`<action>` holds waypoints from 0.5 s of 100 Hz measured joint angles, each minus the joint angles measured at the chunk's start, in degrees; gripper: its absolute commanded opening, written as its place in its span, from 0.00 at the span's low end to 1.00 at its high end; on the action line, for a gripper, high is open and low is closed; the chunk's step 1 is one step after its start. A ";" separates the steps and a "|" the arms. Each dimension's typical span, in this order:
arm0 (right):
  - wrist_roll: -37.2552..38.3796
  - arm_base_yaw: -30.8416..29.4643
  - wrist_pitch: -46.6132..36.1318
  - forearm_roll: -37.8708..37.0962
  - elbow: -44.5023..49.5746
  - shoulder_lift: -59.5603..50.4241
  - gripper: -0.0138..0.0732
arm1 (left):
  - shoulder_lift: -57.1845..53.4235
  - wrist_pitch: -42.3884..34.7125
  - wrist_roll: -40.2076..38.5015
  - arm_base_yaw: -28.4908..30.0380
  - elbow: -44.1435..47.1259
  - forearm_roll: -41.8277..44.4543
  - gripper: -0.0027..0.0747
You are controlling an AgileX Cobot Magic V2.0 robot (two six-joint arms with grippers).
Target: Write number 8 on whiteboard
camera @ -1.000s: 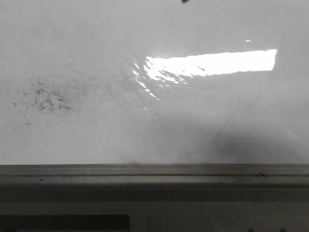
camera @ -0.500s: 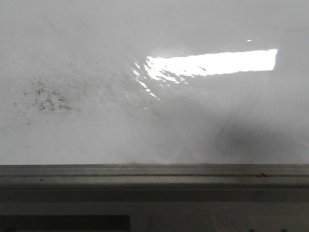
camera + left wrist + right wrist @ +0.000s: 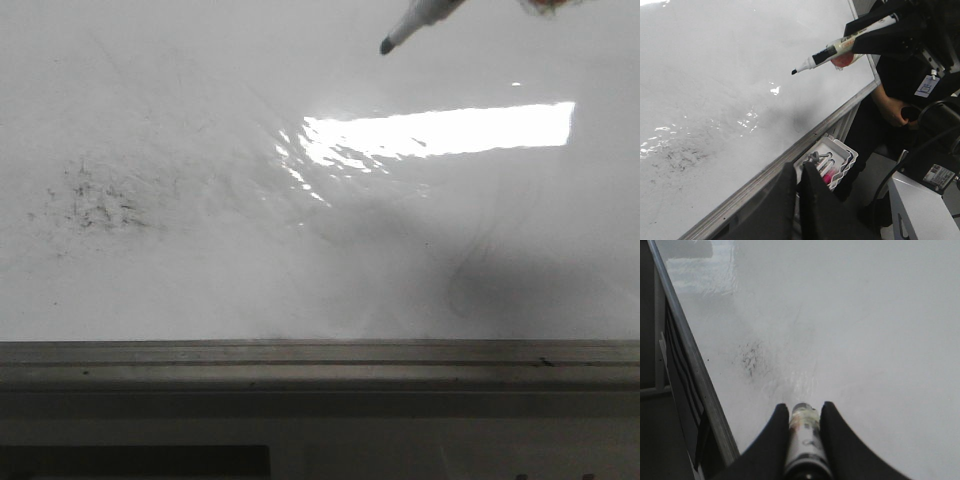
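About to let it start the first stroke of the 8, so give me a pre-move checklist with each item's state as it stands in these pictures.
1. Marker held in the right tool: ok, its barrel sits clamped between the two fingers.
2. Cap off, tip exposed: ok, the dark tip shows bare in the front view.
3. Tip touching the whiteboard: cannot tell; in the left wrist view it seems to hang off the surface.
4. Writing area free of an 8: ok, only a patch of old specks and faint smudges.
5. Left tool out of the way: ok, it is down by the grey ledge, shut and empty.
6. Glare patch: not ok, it may hide thin lines.
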 measured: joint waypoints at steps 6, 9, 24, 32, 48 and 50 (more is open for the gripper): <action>0.13 0.00 0.00 -0.20 0.00 0.80 0.11 | 0.00 0.00 0.00 0.00 0.00 0.00 0.01; 0.13 0.00 0.00 -0.31 0.00 1.26 0.11 | 0.00 0.00 0.00 0.00 0.00 0.00 0.01; 0.13 0.00 0.00 -1.25 0.00 1.76 0.11 | 0.00 -0.43 0.00 0.00 0.00 0.00 0.01; 0.13 0.00 0.00 -2.13 0.00 1.76 0.11 | 0.00 -1.95 0.00 0.00 0.00 -0.04 0.01; 0.13 -0.14 0.00 -4.57 0.00 1.76 0.11 | 0.00 -2.61 0.00 0.00 0.00 -0.17 0.01; 0.13 -0.29 0.05 -4.67 0.00 1.76 0.11 | 0.00 -2.61 0.00 0.00 0.00 -0.17 0.01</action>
